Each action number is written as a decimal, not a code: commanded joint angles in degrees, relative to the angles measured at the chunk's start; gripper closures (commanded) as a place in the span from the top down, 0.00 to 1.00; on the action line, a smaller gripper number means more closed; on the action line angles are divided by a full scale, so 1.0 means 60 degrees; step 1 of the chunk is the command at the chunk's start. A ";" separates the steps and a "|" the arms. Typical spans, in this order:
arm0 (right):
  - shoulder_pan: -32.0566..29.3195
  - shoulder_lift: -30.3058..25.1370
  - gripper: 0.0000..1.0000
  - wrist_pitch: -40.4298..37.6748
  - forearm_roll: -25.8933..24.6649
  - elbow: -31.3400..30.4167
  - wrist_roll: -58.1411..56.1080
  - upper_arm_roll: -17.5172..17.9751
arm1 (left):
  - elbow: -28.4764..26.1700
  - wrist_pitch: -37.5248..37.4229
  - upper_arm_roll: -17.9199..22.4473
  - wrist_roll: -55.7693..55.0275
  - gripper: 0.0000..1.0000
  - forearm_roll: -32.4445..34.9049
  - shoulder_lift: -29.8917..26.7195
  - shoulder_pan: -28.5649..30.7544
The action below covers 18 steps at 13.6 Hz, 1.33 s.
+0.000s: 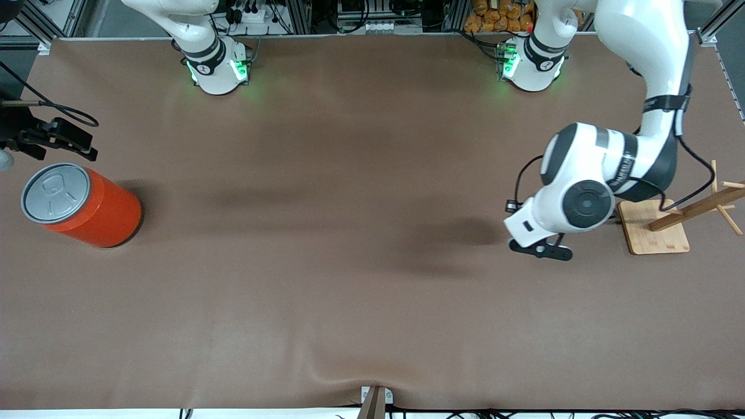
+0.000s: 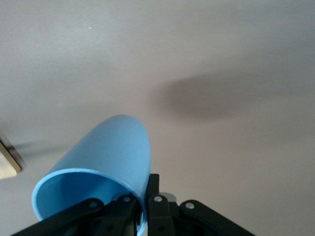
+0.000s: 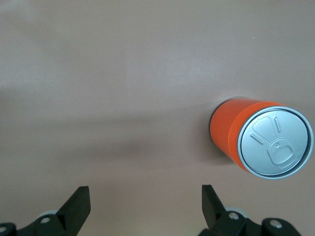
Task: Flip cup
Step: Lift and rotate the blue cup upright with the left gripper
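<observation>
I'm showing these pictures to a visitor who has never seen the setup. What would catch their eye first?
Probably the big orange can with its grey lid, standing upright at the right arm's end of the brown table, with the open right gripper in the air near it. Next, the light-blue cup, pinched at its rim by the shut left gripper and held tilted above the table, near a wooden rack at the left arm's end.

We are seeing 1 orange can (image 1: 93, 209) standing at the right arm's end and 1 wooden rack (image 1: 669, 224) sitting at the left arm's end.
</observation>
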 commanded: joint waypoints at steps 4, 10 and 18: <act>-0.0286 -0.0034 1.00 0.0015 0.0134 0.0054 -0.0480 0.0090 | -0.2231 0.2710 -0.0150 0.0850 0.00 0.0178 -0.0505 0.0919; -0.0287 -0.0005 1.00 0.0015 0.0104 0.0025 -0.0436 0.0119 | -0.2394 0.3518 -0.0106 0.0867 0.00 0.0397 0.0227 0.1242; -0.0331 0.0141 1.00 0.0249 0.0104 -0.0004 -0.0480 0.0119 | -0.0846 0.2307 -0.0077 0.0852 1.00 0.0427 -0.0355 0.1227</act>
